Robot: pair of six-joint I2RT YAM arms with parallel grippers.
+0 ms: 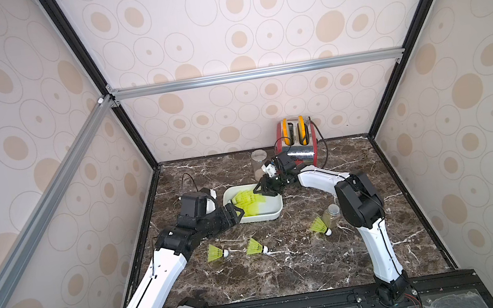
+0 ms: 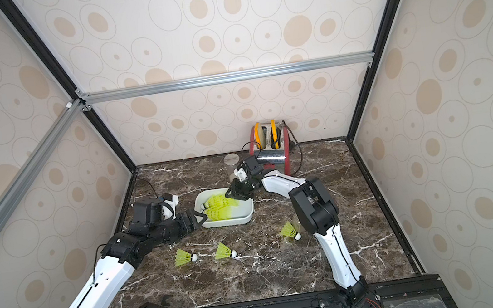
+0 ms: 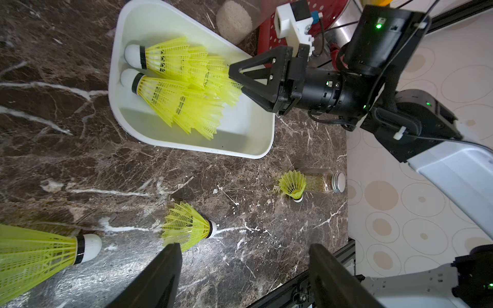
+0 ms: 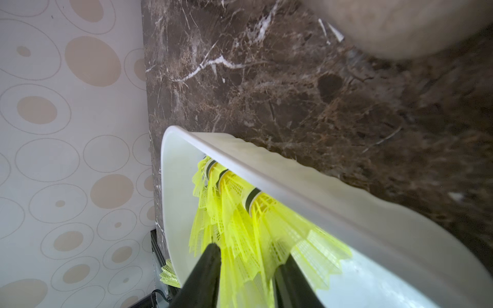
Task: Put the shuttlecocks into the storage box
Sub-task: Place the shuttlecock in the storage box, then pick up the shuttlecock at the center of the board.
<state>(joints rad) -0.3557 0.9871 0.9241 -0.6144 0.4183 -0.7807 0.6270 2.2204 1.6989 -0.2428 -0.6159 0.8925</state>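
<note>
Nested shuttlecocks point(image 1: 247, 202) lie in the storage box point(image 1: 275, 214); three more lie on the desk point(image 1: 287, 270). The right end effector point(image 4: 250, 258), part-open, straddles one skirt. Whether it grips, I cannot tell, and pulling away could drag it out. The right wrist view shows this; both top views hide it. The left end effector point(image 3: 245, 246) gapes empty.

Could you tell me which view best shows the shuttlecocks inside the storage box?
The left wrist view: the shuttlecocks lie in two nested rows in the storage box, white tips clear. In both top views they are small, partly under the right tool. The right wrist view shows skirts close up, tips hidden by the rim.
</note>
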